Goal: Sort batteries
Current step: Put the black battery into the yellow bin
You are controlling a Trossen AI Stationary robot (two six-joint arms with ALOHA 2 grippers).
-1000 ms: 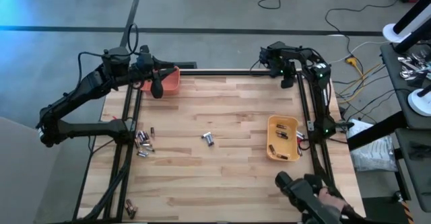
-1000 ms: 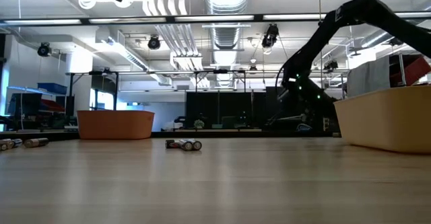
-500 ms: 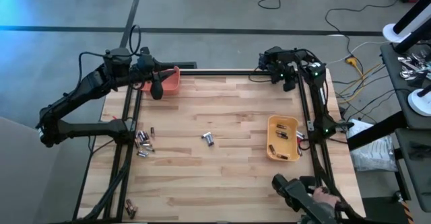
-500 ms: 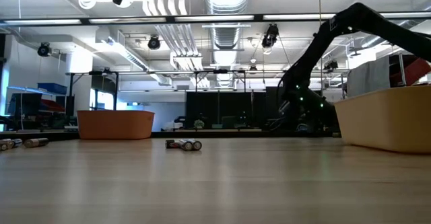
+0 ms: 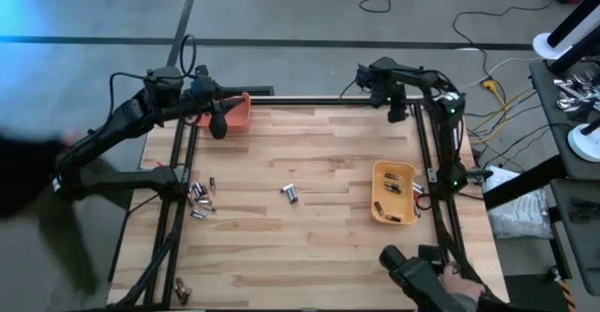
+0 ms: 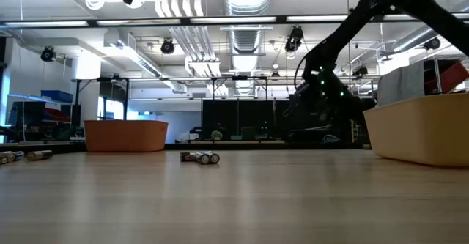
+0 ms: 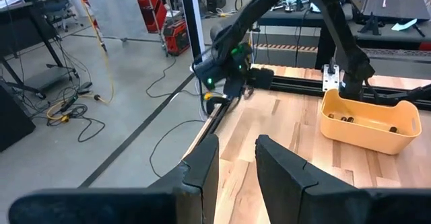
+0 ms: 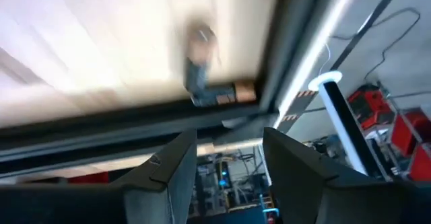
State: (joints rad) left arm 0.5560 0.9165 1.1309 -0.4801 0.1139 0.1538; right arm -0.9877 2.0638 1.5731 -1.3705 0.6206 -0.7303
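In the high view, the left gripper [image 5: 218, 123] is hanging at the upper left of the frame, over the orange bin [image 5: 236, 111]; its jaws are standing narrowly apart with nothing between them, as the left wrist view is showing. The right gripper [image 5: 398, 112] is sitting at the upper right of the frame, near the far table edge, and its jaws are standing apart and empty. The batteries are lying in several places: a cluster [image 5: 199, 200] at the left side of the frame, a pair [image 5: 290, 194] near the centre, two more [image 5: 180, 291] at the lower left corner, and some inside the yellow bin [image 5: 377, 209] at the right. A person's hand [image 5: 450, 279] is showing at the lower right edge.
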